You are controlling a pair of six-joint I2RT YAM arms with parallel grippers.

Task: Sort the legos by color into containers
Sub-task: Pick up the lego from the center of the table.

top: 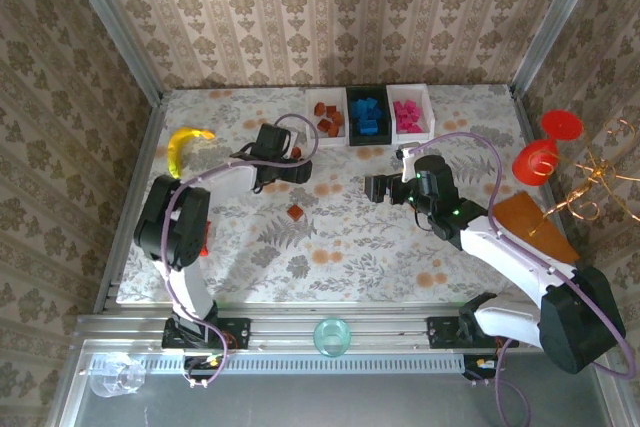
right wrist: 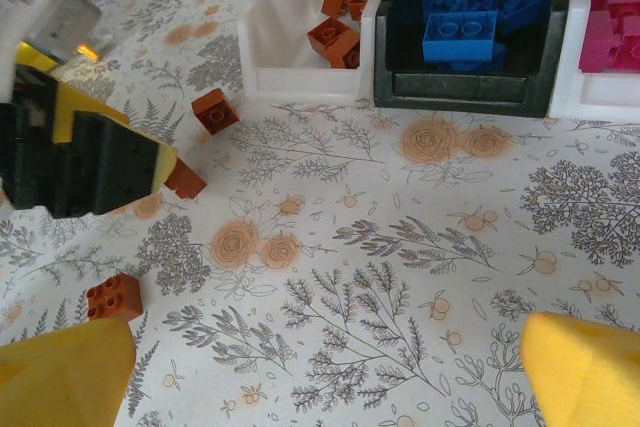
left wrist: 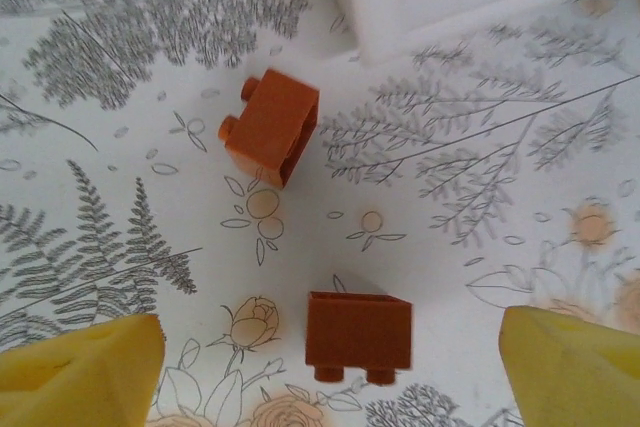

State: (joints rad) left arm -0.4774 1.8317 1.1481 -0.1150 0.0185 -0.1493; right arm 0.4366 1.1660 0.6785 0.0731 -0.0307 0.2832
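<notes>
Floral white counter, damask-papered walls, reddish-brown plastic lego brick on its side, studs toward the lens, long axis crosswise within wide-apart left end effector, right end effector also apart.

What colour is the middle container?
Black. The middle container shows best in the right wrist view.

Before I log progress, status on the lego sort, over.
Left gripper, right gripper: jaws open, empty. Three brown legos loose on table, one below left jaws. Nothing blocking the trays.

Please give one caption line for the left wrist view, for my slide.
Open left pincer over an orange brick and a brown brick, beside a white tray.
</notes>
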